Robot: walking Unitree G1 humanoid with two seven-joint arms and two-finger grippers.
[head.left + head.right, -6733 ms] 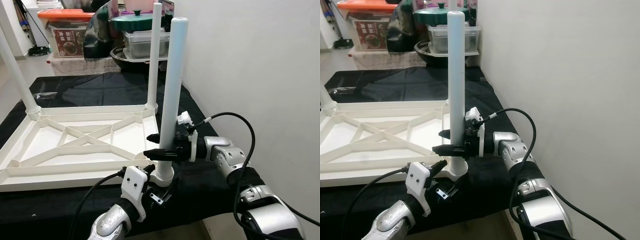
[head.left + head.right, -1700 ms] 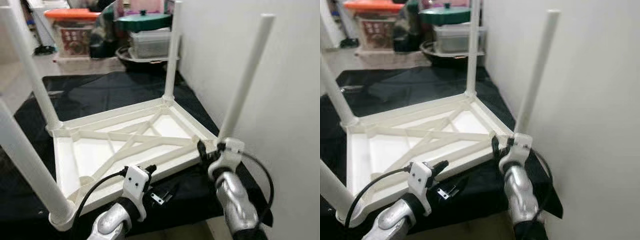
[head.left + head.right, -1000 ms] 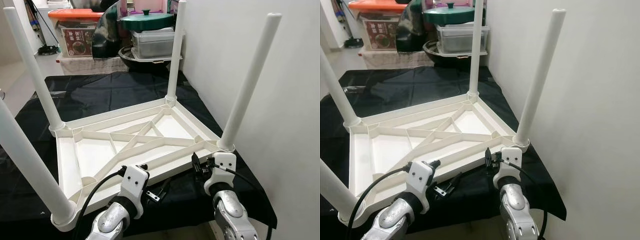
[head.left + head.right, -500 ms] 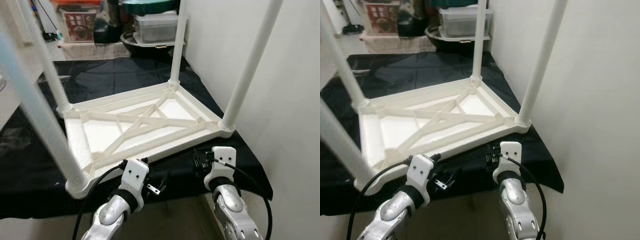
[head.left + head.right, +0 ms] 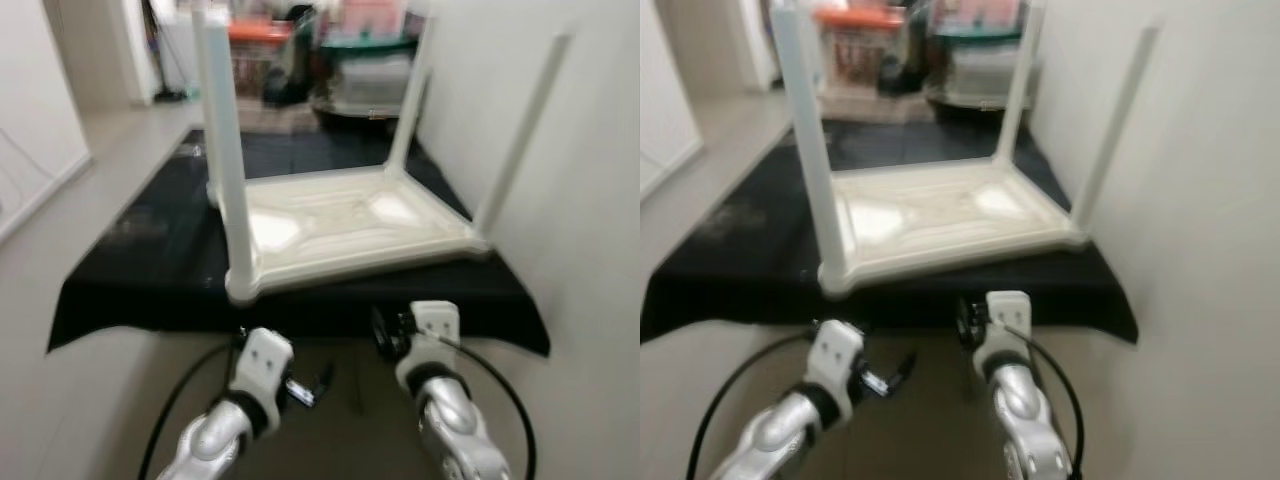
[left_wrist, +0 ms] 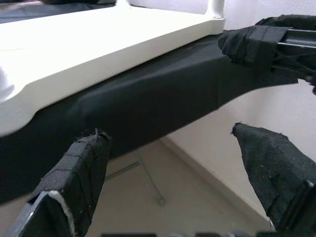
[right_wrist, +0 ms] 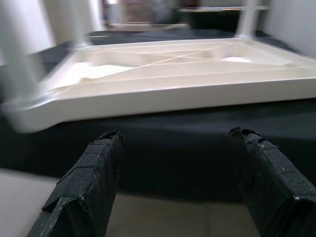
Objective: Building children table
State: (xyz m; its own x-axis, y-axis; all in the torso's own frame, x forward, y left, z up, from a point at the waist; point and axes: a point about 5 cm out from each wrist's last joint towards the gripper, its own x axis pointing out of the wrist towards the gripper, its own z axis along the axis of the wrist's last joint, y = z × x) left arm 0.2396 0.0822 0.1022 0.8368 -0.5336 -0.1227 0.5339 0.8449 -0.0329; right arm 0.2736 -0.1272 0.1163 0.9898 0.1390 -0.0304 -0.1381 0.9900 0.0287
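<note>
The white children's table lies upside down on a black cloth, with several white legs standing up from its corners; the nearest leg rises at the front left. Both head views are blurred. My left gripper hangs open in front of the cloth's front edge, with nothing between its fingers. My right gripper is open too, just short of the same edge. In the right wrist view the right gripper faces the table's white rim across a gap.
A white wall runs close along the right side. Pale floor spreads out to the left and under my arms. Storage boxes and a lidded pot crowd the back beyond the cloth.
The whole view has pulled back and blurred, so the table looks farther off. My right gripper, shut on a leg 6.7 s ago, has let go; both grippers now sit in front of the cloth's edge.
</note>
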